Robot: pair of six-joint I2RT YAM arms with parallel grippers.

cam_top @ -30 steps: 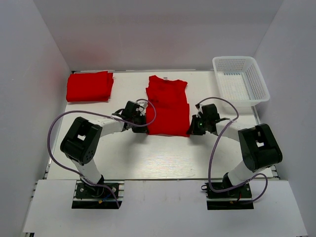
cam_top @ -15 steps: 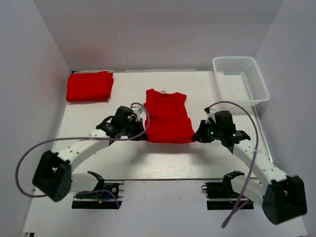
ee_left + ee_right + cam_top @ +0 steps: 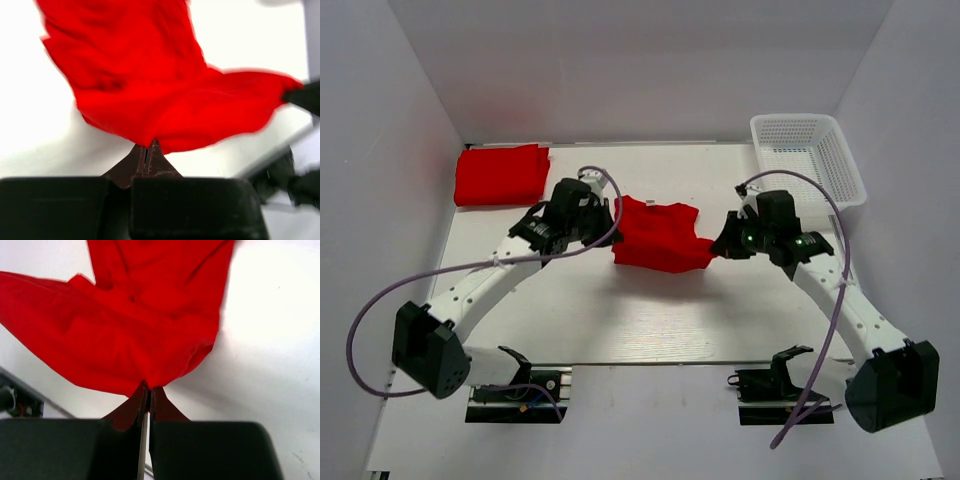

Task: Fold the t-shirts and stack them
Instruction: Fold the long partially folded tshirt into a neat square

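T-shirt [image 3: 660, 238] raised at its near edge by both pincers, in the centre of the frame.

The left pincer [image 3: 148, 149] and the right pincer [image 3: 148, 389] are each clenched on one near corner of the red cloth. This edge hangs between them above the worktop [image 3: 620, 310], while the far part seems to rest on it. I judge that the folding of this shirt is already well along: the held edge must be laid over the far part, and then the shirt must go to the folded stack [image 3: 502, 174]. That stack lies at the upper left of the frame, well apart, and looks finished. The white mesh basket [image 3: 795, 119] at the upper right shows no cloth inside, as far as the top view lets me see.
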